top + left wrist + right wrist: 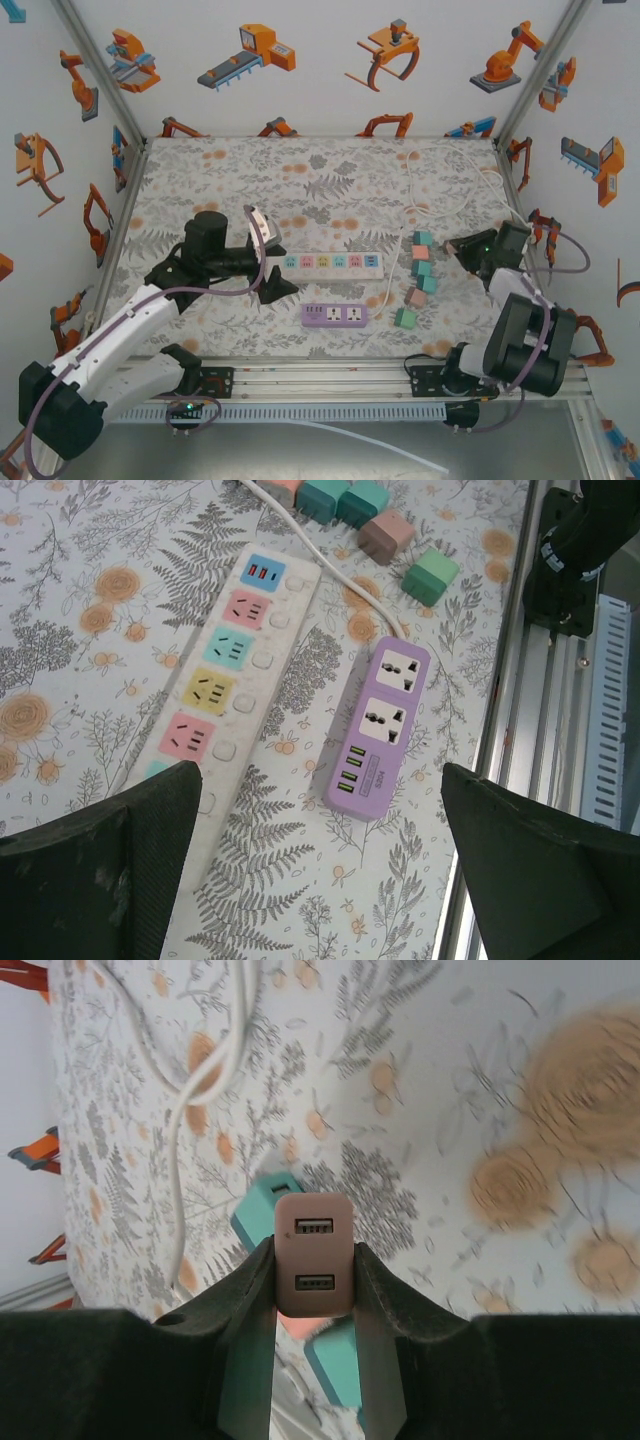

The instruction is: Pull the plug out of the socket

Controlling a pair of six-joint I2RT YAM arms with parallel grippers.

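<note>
One pink plug (314,1228) between fingers (250,1305) of right hand (314,1265)

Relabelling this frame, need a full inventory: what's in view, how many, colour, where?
white power strip: one, white with coloured sockets, mid-table, visible sockets empty
purple power strip: one, purple, nearer the arms than the white one, sockets empty
charger blocks: five or six (hard to count), teal, pink and one green, in a column right of the strips
held charger: one, pink, two USB ports, between the right gripper's fingers
cable: one, white, running from the purple strip's end past the blocks
tablecloth: one, grey floral with orange flowers, covering the table
left gripper: one, black, open, above the two strips
right gripper: one, black, shut on the held charger, beside the blocks
</note>
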